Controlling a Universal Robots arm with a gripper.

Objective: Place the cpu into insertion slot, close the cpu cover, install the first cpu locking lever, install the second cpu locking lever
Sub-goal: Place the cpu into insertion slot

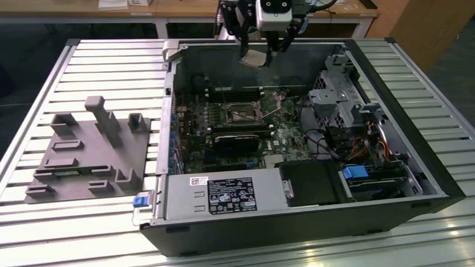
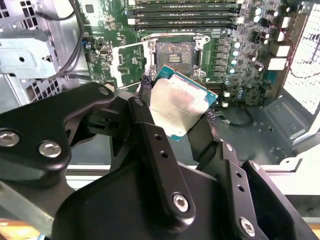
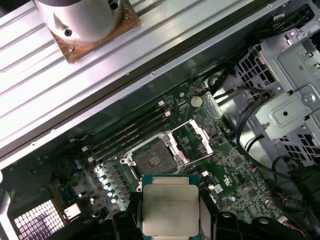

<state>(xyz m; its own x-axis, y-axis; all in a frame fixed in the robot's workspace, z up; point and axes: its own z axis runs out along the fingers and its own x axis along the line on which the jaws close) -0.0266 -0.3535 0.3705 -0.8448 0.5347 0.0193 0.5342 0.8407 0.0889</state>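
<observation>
Gripper was clamped on the cpu by 2 opposite edges, chip tilted, well above the empty insertion slot. The cpu cover stood open. Risk: tilt or offset at set-down could seat it crooked and damage the slot.

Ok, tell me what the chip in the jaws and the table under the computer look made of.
Chip: the top looks like brushed metal, pale silver-grey with a dull sheen; the rim looks like green-blue circuit board. Table: probably aluminium, judging by the bright ribbed slats that catch the light.
</observation>
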